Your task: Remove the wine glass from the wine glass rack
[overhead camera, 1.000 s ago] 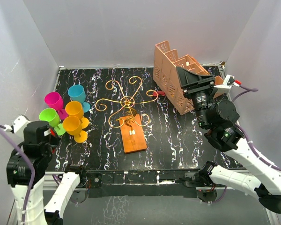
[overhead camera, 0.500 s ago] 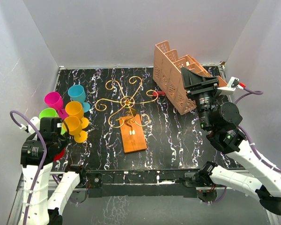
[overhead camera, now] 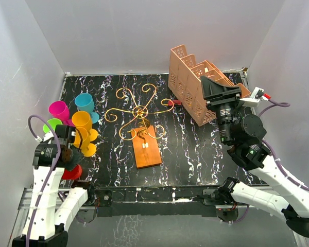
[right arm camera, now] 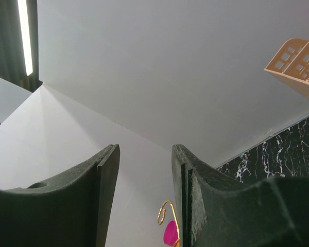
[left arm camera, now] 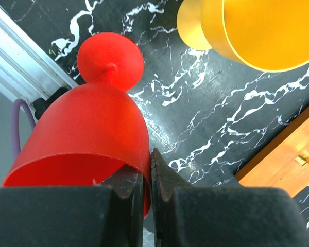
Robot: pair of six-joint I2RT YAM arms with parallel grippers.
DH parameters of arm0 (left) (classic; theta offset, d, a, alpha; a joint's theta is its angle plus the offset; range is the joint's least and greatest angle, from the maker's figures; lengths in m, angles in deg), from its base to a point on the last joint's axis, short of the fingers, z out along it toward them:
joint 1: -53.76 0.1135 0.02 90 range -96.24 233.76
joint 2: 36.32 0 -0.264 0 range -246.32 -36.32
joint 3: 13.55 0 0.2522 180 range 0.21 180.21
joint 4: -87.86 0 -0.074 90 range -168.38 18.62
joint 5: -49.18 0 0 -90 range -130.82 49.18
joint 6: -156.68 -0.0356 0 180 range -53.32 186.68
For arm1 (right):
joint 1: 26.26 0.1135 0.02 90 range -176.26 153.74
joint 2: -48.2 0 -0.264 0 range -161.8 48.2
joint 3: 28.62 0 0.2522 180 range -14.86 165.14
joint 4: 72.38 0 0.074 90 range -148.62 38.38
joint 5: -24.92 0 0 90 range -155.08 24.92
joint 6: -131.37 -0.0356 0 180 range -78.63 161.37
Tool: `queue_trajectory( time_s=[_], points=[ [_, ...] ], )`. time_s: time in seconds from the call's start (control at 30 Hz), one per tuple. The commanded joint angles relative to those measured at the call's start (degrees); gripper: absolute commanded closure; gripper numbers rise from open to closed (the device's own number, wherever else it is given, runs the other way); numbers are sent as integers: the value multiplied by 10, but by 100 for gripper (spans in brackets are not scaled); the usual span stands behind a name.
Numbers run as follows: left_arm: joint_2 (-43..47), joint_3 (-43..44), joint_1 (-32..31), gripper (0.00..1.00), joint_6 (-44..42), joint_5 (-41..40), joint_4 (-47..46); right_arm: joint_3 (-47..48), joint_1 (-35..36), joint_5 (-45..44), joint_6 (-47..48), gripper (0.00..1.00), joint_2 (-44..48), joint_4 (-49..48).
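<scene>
White walls close three sides of the black marbled surface (overhead camera: 195,149). Rack (overhead camera: 139,112) stands mid-surface, and every scroll arm looks bare. Left claw (left arm camera: 147,175) is pinched tight on the rim wall of a red glass (left arm camera: 87,134), foot downward, at the near-left corner and well apart from the rack. Removal judged done; set-down and release remain. I cannot tell whether the foot touches. Margins are tight, with the rail (left arm camera: 20,62) near the foot and an orange glass (left arm camera: 257,31) just beside. Right claw (right arm camera: 144,154) gapes empty, raised toward the back wall.
</scene>
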Motion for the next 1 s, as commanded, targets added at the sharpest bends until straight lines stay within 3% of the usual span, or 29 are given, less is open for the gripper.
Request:
queue_trajectory(
  time_s=[0.0,0.57,0.8,0.97],
  points=[
    [-23,-14,-1,100,-27,48,-2,-1,-1,-16,10,50,12,-20],
    [-72,-42,-1,99,-56,141,-39,2,0,-30,22,50,23,-19],
    [-86,-52,-2,88,-45,152,-53,0,0,-40,40,50,28,-20],
    [-79,-44,-1,64,-42,127,-48,6,0,-32,60,50,21,-20]
  ],
)
